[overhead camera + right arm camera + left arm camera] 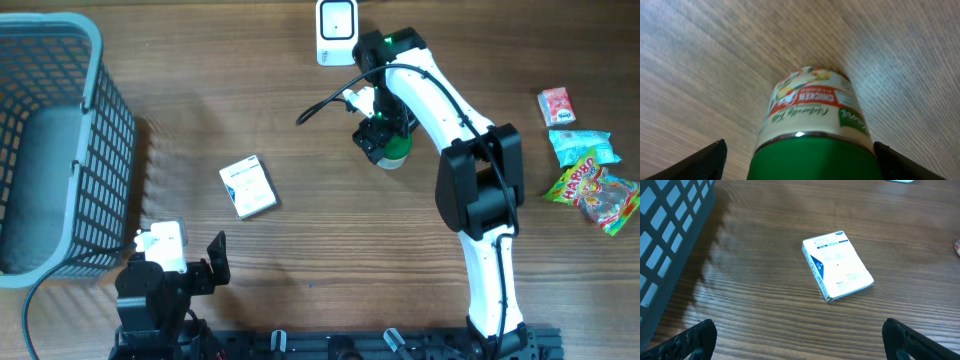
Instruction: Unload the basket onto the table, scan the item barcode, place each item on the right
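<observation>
A jar [396, 152] with a green lid and a chicken label stands on the table just below the white barcode scanner [337, 30]. My right gripper [380, 140] hangs over the jar. In the right wrist view the jar [812, 115] fills the space between the jaws of the right gripper [801, 160], which is open: one fingertip [710, 157] stands clear of the lid and the other fingertip [895, 161] is close beside it. No barcode shows on the jar. My left gripper [212, 262] is open and empty near the front left.
A white and blue box [248, 187] lies flat at centre left, ahead of the left gripper [800, 340] in its wrist view, box [837, 265]. A grey basket [95, 150] fills the left side. Snack packets [590, 180] and a red packet [557, 105] lie far right.
</observation>
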Motion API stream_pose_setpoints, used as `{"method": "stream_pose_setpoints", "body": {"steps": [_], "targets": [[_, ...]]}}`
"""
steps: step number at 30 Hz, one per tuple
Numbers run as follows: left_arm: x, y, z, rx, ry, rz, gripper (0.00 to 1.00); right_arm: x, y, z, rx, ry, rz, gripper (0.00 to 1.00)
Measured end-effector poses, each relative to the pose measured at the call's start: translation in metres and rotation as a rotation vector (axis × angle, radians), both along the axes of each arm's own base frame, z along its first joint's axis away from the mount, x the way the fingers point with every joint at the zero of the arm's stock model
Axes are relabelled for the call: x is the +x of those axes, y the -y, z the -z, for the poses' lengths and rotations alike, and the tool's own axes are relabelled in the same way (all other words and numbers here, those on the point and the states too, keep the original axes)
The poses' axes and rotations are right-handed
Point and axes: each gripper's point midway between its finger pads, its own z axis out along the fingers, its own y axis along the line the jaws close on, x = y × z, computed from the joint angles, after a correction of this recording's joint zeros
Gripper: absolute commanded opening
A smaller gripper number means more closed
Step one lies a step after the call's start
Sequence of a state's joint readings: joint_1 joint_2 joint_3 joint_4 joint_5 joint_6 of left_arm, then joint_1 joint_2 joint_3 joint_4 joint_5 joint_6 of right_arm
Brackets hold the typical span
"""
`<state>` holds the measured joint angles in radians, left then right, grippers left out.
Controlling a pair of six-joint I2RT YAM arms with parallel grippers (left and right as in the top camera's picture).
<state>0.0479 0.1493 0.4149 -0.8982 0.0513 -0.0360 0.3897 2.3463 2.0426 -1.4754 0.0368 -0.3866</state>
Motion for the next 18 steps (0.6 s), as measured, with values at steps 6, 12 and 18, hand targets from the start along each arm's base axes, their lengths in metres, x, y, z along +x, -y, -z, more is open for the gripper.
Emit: {"method": "stream_pose_setpoints", "body": {"steps": [6,12,18], "targets": [[0.000,0.000,0.000,0.000,0.000,0.000,1.00,0.002,0.003,0.000,-0.002,0.004,-0.006,0.67],[0.000,0.000,0.000,0.000,0.000,0.000,1.00,0.010,0.001,0.001,-0.011,0.050,0.117,0.62],[0.000,0.000,0.000,0.000,0.000,0.000,1.00,0.009,-0.002,0.000,-0.041,0.073,0.408,0.66]]}}
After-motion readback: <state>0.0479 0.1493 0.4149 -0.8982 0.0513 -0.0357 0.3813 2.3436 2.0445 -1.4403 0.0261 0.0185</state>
